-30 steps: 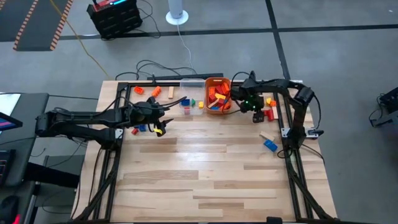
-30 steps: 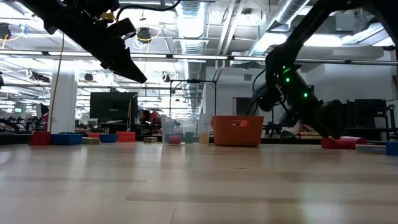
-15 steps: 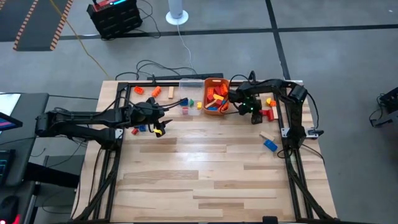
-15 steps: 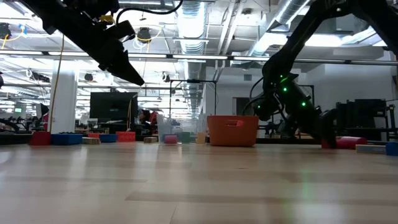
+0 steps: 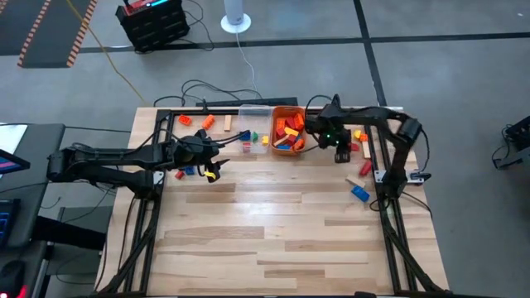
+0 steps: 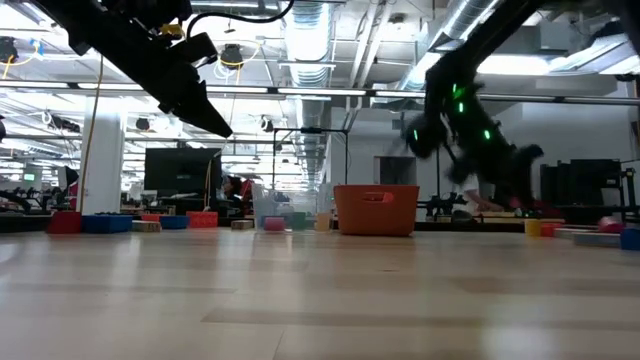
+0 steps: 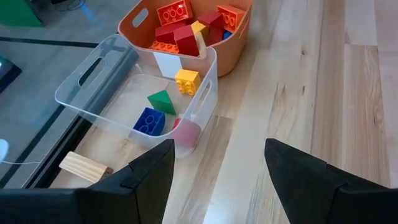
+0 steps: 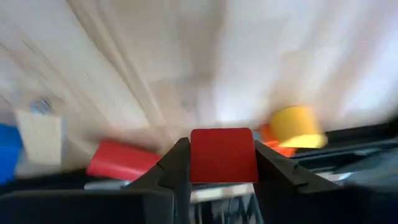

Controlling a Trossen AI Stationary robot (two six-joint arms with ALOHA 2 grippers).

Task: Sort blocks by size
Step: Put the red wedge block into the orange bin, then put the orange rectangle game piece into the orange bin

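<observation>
I see a red block (image 8: 223, 155) clamped between my right gripper's (image 5: 341, 149) fingers (image 8: 175, 167), lifted off the counter (image 5: 273, 223) just beside the orange tub (image 5: 288, 132) of red, orange and yellow blocks (image 7: 186, 25). Beyond those fingers lie a red bar (image 8: 121, 160) and a yellow block (image 8: 295, 123). My left gripper (image 5: 217, 162) hovers with fingers (image 7: 149, 171) apart and empty, the clear plastic tub (image 7: 112, 84) ahead of them.

- High view: straight down over the whole table (image 5: 273, 232).
- Low view: level across the tabletop.
- Both show the orange tub (image 5: 288, 132).
- Wrist views: close.
</observation>
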